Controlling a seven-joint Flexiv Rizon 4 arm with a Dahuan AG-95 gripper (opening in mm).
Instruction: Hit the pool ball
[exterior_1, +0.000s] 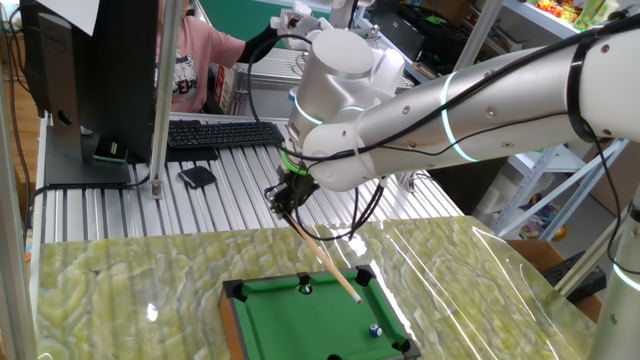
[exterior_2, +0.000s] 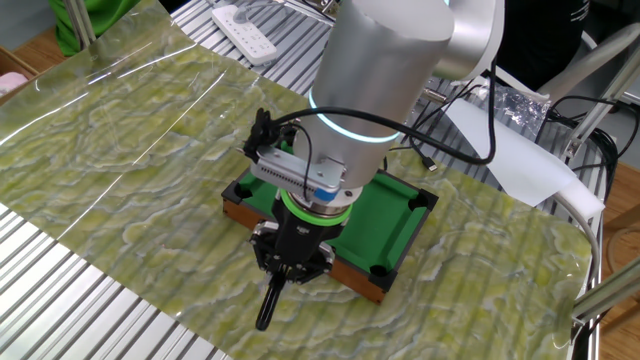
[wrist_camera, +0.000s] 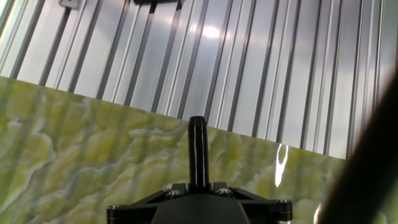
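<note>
Green felt of the mini pool table (exterior_1: 300, 318) carries the pool ball (exterior_1: 375, 329), blue with a white patch, which we see near the table's right front corner, while a dark small ball (exterior_1: 306, 288) sits close to the far rail. We note the gripper (exterior_1: 287, 198) clamped on a cue stick (exterior_1: 325, 255), its fingers closed around the dark butt end (exterior_2: 268, 305) that sticks out behind the hand, with the pale shaft slanting down over the felt. Its tip lies close to the pool ball, and the table rests on a green marbled mat (exterior_2: 130, 150).
</note>
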